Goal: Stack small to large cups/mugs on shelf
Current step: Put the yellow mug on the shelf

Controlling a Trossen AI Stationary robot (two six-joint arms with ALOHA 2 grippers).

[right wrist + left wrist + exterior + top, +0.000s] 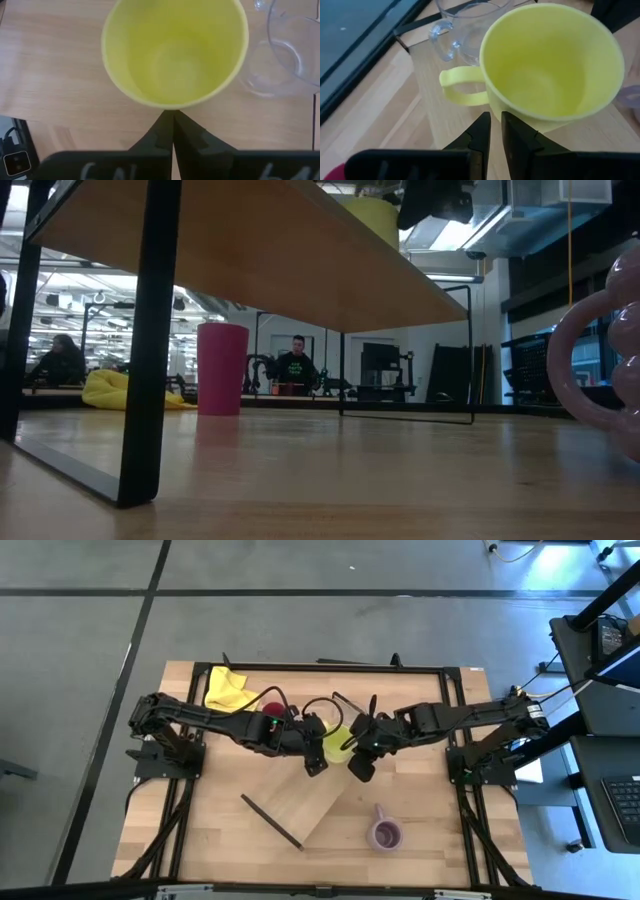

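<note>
A lime-yellow handled mug (338,743) stands upright on the light-wood shelf (300,805), which the low view (300,270) shows raised on dark end rails. My left gripper (314,766) is slightly open, its tips at the mug's lower wall beside the handle (462,87). My right gripper (358,768) is shut, its tips at the mug's wall under the rim. A dark red tumbler (272,708) stands on the table at the far side. A lilac mug (385,833) stands on the table near the front. My left gripper (495,125) has its slightly parted fingertips right at the yellow mug's lower outer wall (520,119), coming level; I cannot tell whether they touch. My right gripper (173,117) has its shut fingertips right at the mug's outer wall under the rim (172,105); I cannot tell whether they touch.
A clear glass mug (315,725) stands on the shelf just beyond the yellow mug. A yellow cloth (228,688) lies at the table's far left. A person (296,365) sits in the room behind the table.
</note>
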